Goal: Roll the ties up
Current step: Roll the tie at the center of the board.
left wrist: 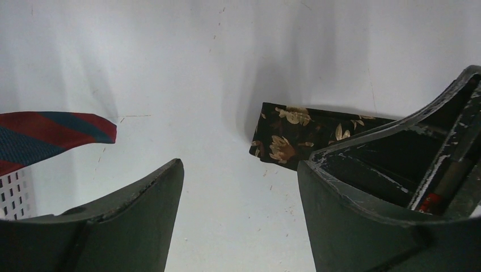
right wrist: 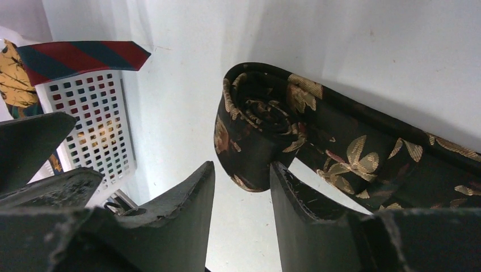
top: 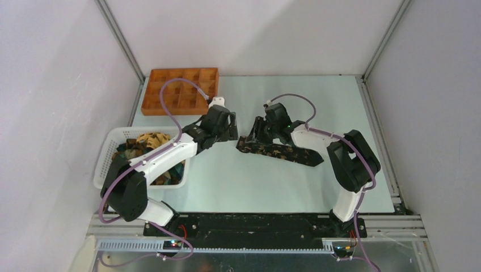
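Tie [top: 281, 152]: dark with gold leaf print, lying on the bench [top: 255, 187] at mid-field, slanting from the centre toward the right arm.
Rolled end [right wrist: 255, 130]: left end wound into a tight spiral; the remainder [right wrist: 368, 153] lies flat, running off to the right.
Right tool [right wrist: 243, 167]: over the rolled end, fingers [right wrist: 187, 192] a narrow gap apart. The roll's near edge sits in that gap; cannot tell whether it is pinched.
Left tool [left wrist: 241, 170]: fingers spread wide, nothing between them; just left of the tie's rolled end [left wrist: 295, 136], not touching it.
Basket [top: 108, 147]: white mesh, at the bench's left edge, holding more ties – a red-and-blue striped one [right wrist: 79, 56] pokes out over its rim.
Tray [top: 178, 90]: orange, compartmented, far left corner, well apart from the tie.
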Motion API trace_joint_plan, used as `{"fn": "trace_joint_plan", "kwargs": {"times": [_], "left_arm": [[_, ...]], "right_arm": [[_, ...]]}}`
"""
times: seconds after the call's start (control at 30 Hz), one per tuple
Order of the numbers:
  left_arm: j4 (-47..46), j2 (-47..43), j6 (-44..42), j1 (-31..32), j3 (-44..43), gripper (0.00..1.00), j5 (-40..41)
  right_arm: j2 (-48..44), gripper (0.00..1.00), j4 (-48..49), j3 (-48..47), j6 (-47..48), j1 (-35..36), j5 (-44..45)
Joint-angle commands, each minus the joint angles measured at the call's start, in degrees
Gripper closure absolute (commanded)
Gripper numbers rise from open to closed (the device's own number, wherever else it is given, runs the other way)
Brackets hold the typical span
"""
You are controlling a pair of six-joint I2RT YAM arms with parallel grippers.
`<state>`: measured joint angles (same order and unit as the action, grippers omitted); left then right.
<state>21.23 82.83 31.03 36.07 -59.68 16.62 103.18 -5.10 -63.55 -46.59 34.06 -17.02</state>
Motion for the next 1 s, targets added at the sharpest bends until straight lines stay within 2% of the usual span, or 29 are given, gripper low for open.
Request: {"fn": "trace_joint_plan", "kwargs": {"times": [0.0, 0.4, 0.73, 0.97], "left_arm": [[-3.0, -0.7, 1.0, -0.7, 0.3, 0.2, -1.4], [-4.6, 1.0, 1.4, -1.6, 1.2, 0.2, -3.9], [-7.8, 4.3, 1.6, -2.1, 2.0, 0.19, -9.5], [-10.9, 8.0, 1.7, -2.3, 2.8, 0.08, -13.3]], "right_arm": [[1.4, 0.57, 0.8, -2.8, -0.5, 0.2, -0.1], [4.5, 0.76, -1.1, -2.9, 0.1, 0.0, 2.2], [5.9, 0.8, -2.9, -2.9, 1.4, 0.0, 4.3], [5.9, 0.8, -4.8, -2.9, 2.3, -0.2, 6.6]]}}
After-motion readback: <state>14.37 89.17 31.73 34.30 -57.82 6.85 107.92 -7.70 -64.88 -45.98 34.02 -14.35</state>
